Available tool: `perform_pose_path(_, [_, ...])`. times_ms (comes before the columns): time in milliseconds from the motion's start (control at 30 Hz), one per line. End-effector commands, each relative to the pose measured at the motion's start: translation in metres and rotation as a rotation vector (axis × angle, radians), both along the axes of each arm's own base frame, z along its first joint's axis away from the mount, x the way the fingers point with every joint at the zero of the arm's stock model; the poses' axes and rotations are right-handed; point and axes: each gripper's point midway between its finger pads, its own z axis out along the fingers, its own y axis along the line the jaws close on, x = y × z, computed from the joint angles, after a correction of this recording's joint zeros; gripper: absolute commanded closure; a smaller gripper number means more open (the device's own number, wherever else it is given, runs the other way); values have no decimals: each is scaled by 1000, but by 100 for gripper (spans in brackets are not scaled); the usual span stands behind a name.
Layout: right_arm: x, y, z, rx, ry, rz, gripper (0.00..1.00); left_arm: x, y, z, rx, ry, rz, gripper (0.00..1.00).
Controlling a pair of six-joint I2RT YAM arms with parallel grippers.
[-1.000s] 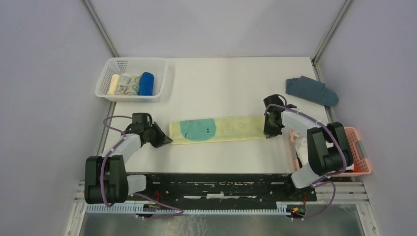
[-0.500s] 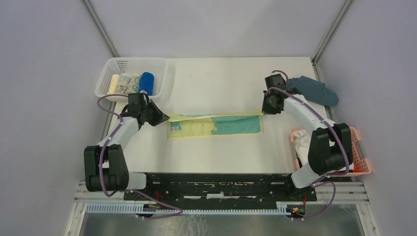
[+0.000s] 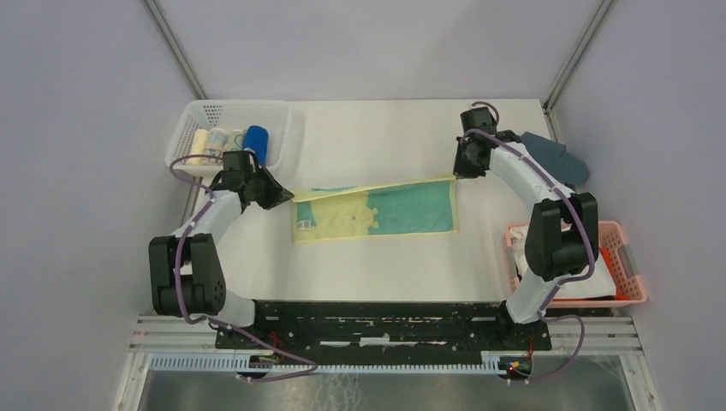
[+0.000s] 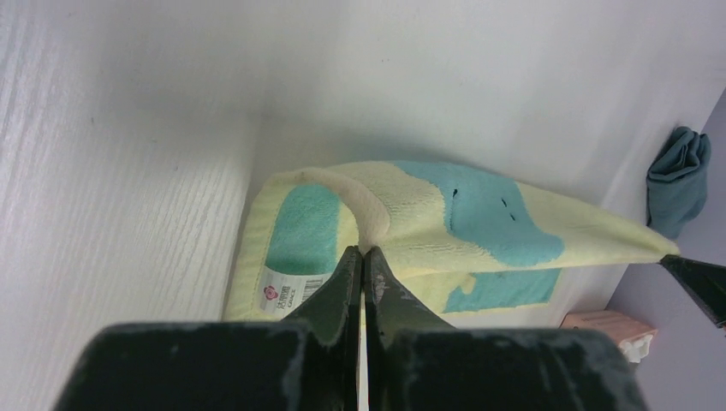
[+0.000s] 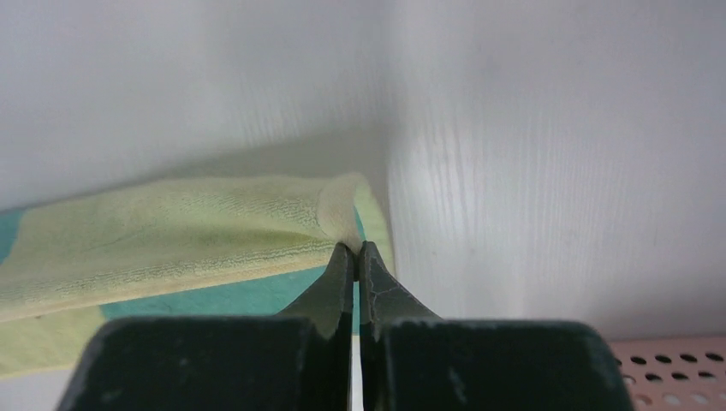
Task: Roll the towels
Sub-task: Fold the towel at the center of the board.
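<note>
While the yellow-and-teal towel [image 3: 377,216] lies doubled over across the middle of the table [image 3: 385,128], the loose edge of its upper layer is lifted off the surface. The left pincer [image 3: 287,198] pinches it at its 10 o'clock corner and the right pincer [image 3: 458,174] at its 2 o'clock corner, both pressed tight on the cloth. The blue towel [image 3: 255,142] sits rolled in the white basket [image 3: 231,105] at the table's 10 o'clock beside other rolls [image 3: 214,145], a grey-blue cloth [image 3: 556,158] lies crumpled at 2 o'clock, and a pink basket [image 3: 632,257] stands at 4 o'clock.
</note>
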Motion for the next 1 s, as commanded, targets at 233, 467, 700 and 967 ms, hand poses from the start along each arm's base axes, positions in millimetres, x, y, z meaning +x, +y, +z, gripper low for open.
perform_pose_path(233, [-29,-9,-20,6,43,-8,100,-34,1,-16,9,22,-22,97])
perform_pose_path(467, [-62,-16,-56,-7,121,-26,100,-74,-4,-46,-17,103,-8,97])
perform_pose_path(700, [-68,-15,-76,-5,164,-44,100,-90,-3,-61,-13,143,0,97])
perform_pose_path(967, [-78,-14,-78,10,204,-49,100,-91,-2,-66,-7,163,3,97])
